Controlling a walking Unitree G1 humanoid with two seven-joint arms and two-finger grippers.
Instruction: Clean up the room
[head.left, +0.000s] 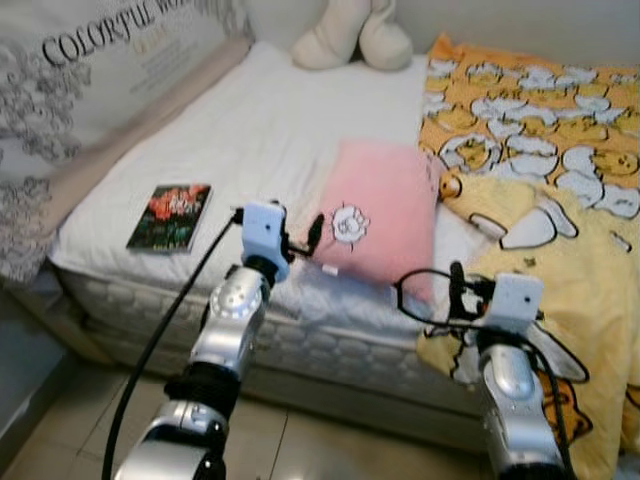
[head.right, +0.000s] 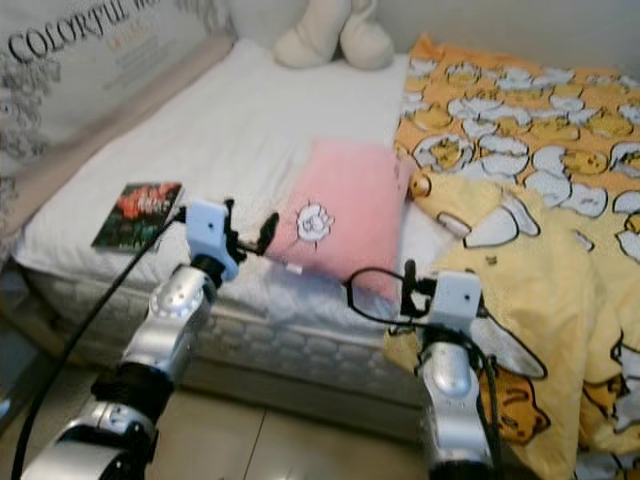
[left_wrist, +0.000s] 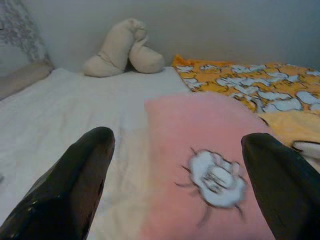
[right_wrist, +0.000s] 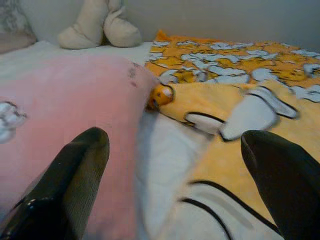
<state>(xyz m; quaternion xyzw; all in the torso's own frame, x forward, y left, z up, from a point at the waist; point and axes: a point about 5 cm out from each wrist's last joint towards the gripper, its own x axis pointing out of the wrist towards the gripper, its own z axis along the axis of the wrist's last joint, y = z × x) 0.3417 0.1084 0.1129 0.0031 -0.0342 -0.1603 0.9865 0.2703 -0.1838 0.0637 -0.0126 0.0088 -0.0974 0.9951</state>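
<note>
Standing at the foot of a bed (head.left: 300, 130) with white sheet, the landmark here. Yellow-orange quilt (head.left: 560, 200) rumpled over its right side and spilling off the near edge, likely the thing to straighten. Pink pillow (head.left: 375, 210) lying mid-bed, touching the quilt's left edge. Cream plush (head.left: 350, 35) at the bed's far end by the wall. Book (head.left: 170, 215) on the bed's near left corner. Left gripper (head.left: 300, 238) spread wide, aimed at the pillow's near edge; right gripper (head.left: 450, 285) also wide, over the quilt at the bed's edge. Tiled floor (head.left: 300, 440) below.
</note>
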